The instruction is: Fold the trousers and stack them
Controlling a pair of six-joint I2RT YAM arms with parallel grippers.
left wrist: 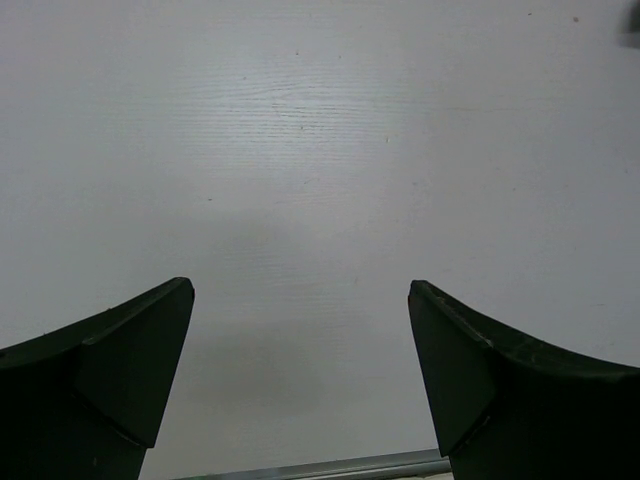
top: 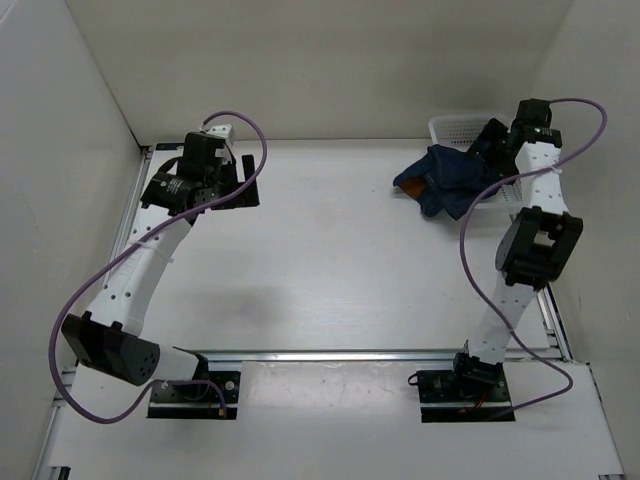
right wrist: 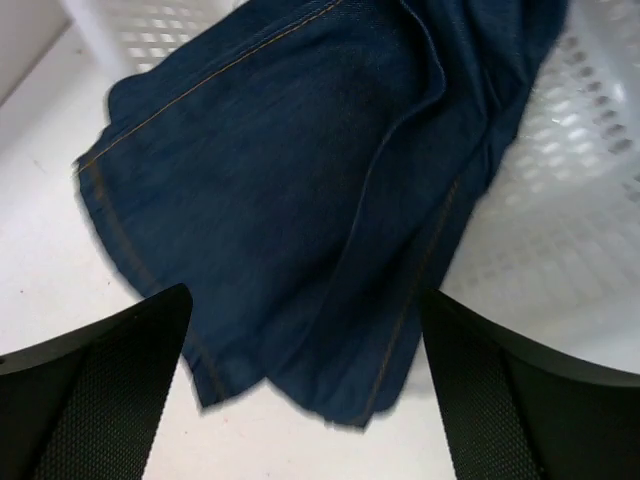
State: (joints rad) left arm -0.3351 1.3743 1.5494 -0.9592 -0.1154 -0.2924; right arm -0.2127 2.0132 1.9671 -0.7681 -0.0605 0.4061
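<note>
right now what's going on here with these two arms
Two robot arms are set to fold a pair of jeans, which lie crumpled, spilling out of a white basket at the far right onto the table. The right tool hangs open just above the cloth, not gripping it. The left tool is open too, over the table at the far left, away from the jeans. No folding is done yet.

No writing, label, brand, number or sign can be read in any of the views. The trousers point(right wrist: 300, 180) at about two o'clock in the overhead view show only plain orange stitching and an orange-brown patch. The white basket point(top: 450, 127) they hang out of shows only its pierced wall.
</note>
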